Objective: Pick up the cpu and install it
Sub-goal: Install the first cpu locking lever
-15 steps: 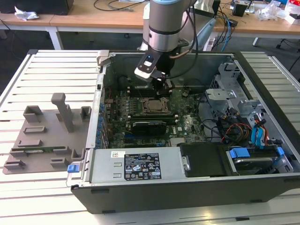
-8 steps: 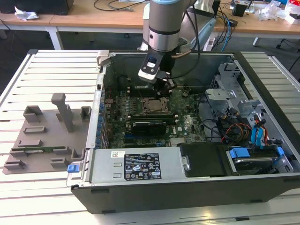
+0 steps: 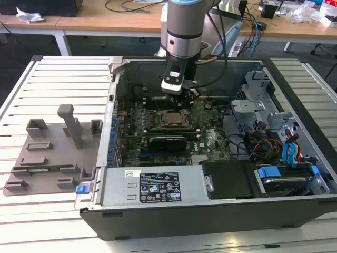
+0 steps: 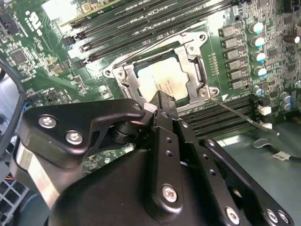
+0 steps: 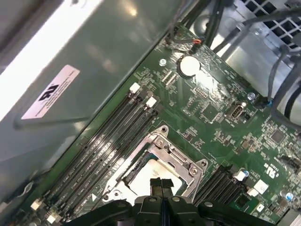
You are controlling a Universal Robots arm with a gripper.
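Pincer [image 5: 161, 185] pinched shut, gripping nothing, tips right over the chip [image 4: 163, 77], which lies flat in the socket [image 4: 195, 63], its square edges parallel to the frame.

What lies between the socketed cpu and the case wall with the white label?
Rows of black memory slots run between the cpu and the case wall, in the first wrist view.

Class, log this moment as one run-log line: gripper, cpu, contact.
gripper: shut, over socket frame | cpu: lying flat inside socket frame | gripper-cpu contact: unclear
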